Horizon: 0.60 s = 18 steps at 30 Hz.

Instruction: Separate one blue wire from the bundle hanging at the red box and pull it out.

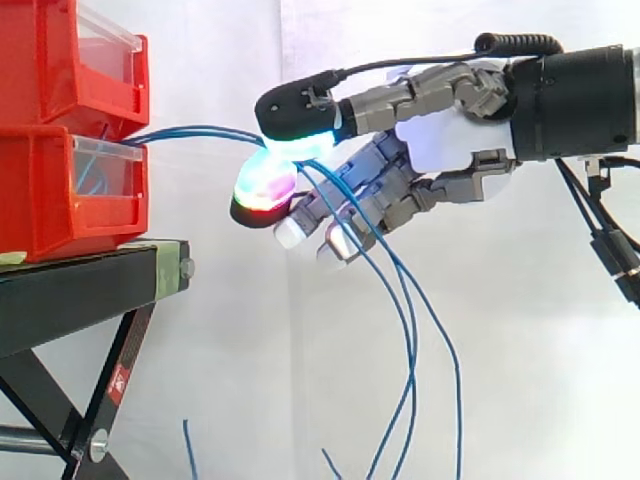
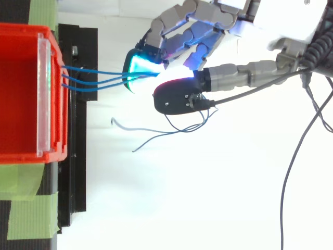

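We judge the separating step is under way. The hand [image 1: 448, 135] pinches its glowing pads [image 1: 265, 185] on the blue wires [image 2: 93, 79], which leave the red box [image 1: 60, 195] at 9 o'clock and droop toward 6. All 3 seem caught, so next we need 1 wire alone, then a pull toward 3 o'clock.

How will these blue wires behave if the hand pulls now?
Probably floppy: the blue wires hang in loose curves below the hand. Likely light and thin, so may slip between pads. Several leave the red bin together; more than one may follow.
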Each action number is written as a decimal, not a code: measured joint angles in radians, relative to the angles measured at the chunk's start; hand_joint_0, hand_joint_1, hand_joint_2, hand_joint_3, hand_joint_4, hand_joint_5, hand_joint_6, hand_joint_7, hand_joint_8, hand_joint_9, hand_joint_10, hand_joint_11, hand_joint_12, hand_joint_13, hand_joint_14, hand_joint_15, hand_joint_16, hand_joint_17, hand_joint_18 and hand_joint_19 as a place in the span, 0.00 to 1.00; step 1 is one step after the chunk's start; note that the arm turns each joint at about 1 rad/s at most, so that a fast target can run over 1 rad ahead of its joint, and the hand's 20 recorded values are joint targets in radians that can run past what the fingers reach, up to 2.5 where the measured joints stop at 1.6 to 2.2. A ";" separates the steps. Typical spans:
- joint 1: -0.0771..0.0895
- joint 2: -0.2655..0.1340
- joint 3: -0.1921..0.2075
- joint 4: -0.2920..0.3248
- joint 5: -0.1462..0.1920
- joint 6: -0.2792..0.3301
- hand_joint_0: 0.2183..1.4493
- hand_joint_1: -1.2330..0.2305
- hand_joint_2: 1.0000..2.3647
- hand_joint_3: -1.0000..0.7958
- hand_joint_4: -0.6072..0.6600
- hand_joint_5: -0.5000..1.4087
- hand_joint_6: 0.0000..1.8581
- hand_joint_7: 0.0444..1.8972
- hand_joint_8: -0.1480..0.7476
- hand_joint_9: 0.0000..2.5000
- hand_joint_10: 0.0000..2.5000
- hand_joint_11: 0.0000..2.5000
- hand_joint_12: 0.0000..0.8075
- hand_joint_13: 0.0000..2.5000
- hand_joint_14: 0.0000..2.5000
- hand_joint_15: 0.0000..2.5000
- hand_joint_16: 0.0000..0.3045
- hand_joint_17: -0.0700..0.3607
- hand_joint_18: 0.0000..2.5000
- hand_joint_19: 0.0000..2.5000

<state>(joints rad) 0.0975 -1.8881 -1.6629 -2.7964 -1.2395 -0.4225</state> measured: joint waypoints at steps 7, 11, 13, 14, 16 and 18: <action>-0.005 0.006 0.000 -0.018 -0.003 0.033 0.32 0.41 0.01 0.48 0.65 0.16 0.47 0.41 0.64 0.29 0.01 0.23 0.67 0.56 0.01 0.27 0.19 0.46 0.30 0.10; -0.009 0.015 0.000 -0.026 -0.005 0.045 0.32 0.41 0.01 0.48 0.64 0.16 0.47 0.41 0.63 0.28 0.01 0.22 0.64 0.58 0.01 0.32 0.19 0.46 0.30 0.11; -0.010 0.020 0.000 -0.027 -0.006 0.047 0.32 0.41 0.01 0.48 0.65 0.16 0.47 0.41 0.63 0.28 0.01 0.23 0.64 0.58 0.01 0.33 0.19 0.47 0.30 0.11; -0.011 0.026 0.000 -0.028 -0.006 0.047 0.32 0.41 0.01 0.48 0.65 0.16 0.47 0.41 0.63 0.28 0.01 0.23 0.64 0.59 0.01 0.34 0.19 0.47 0.30 0.11; -0.013 0.035 0.001 -0.029 -0.006 0.046 0.32 0.41 0.01 0.48 0.65 0.16 0.47 0.41 0.63 0.28 0.01 0.23 0.65 0.59 0.01 0.34 0.19 0.47 0.30 0.11; -0.015 0.046 0.001 -0.029 -0.005 0.044 0.32 0.41 0.01 0.48 0.65 0.16 0.47 0.41 0.63 0.28 0.01 0.23 0.66 0.59 0.01 0.34 0.19 0.47 0.30 0.11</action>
<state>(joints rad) 0.0821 -1.8421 -1.6618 -2.8253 -1.2440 -0.3782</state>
